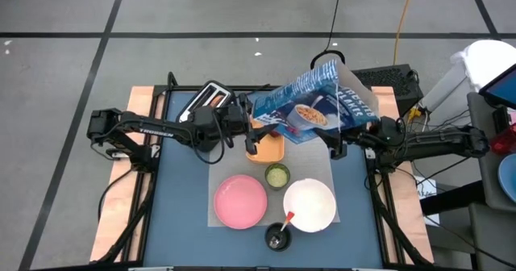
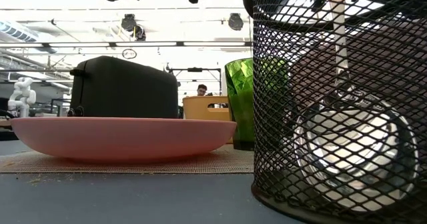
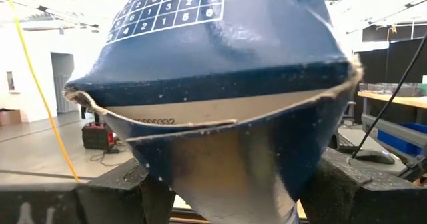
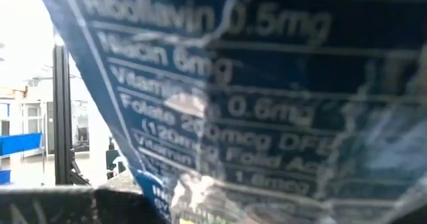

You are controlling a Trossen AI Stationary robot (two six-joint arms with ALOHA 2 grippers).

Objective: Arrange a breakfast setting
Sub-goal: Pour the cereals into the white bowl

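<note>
The blue cereal box [image 1: 310, 106] is held tilted in the air over the far middle of the table, between both grippers. My left gripper [image 1: 256, 130] is shut on its left end, above the orange tray [image 1: 270, 150]. My right gripper [image 1: 339, 142] is at its right lower edge, and the box fills the right wrist view [image 4: 233, 117]. On a mat nearer the front are the green cup [image 1: 276, 175], the pink plate [image 1: 240, 201] and the white bowl [image 1: 309, 205]. The red-handled spoon [image 1: 289, 218] stands in a black mesh holder [image 1: 278, 236]. Toast shows in the toaster; fruit does not show. My left gripper pinches the box's open end [image 3: 160, 164] between its two fingers [image 3: 113, 194], coming level from the table's left. The cardboard is dented in and its flaps gape. The box is lifted clear and tilted. My right gripper is shut on the box's lower right edge [image 1: 332, 132], coming from the table's right. The box itself hides the fingers and the place of contact.
The black-and-silver toaster [image 1: 211, 97] stands at the far left, beside my left arm. In the low view the plate [image 2: 120, 137], the cup [image 2: 248, 101] and the mesh holder [image 2: 333, 117] stand close in front. Cables and equipment lie beyond the table's right edge.
</note>
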